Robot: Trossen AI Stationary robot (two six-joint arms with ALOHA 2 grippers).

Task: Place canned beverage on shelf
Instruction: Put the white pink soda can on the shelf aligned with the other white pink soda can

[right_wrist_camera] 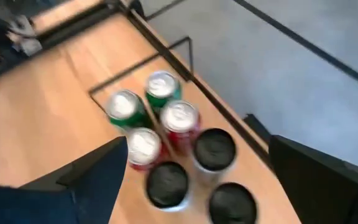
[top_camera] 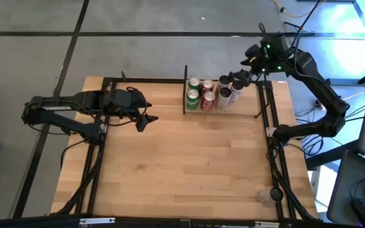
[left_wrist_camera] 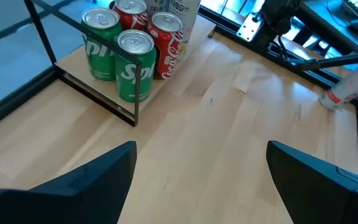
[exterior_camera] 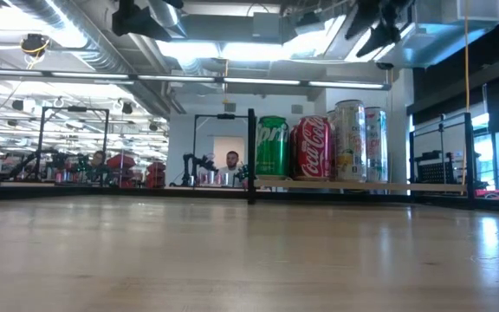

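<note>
The right gripper (top_camera: 244, 75) hangs spread and empty above the cans (top_camera: 209, 94) on the shelf (top_camera: 186, 111) (seven standing); lift straight up, touching none.

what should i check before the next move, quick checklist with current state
1. Right gripper released: ok, its fingers stand open above the cans, holding nothing.
2. Cans on the shelf: ok, two green cans, two red cans and three dark-topped cans stand upright in a cluster at its left end.
3. Right gripper clear of the cans: cannot tell, it hangs close over the dark-topped ones.
4. Left gripper free: ok, open and empty, over bare table left of the shelf.
5. Another can to pick: cannot tell, only a cylinder-like object lies near the table's right front corner.
</note>
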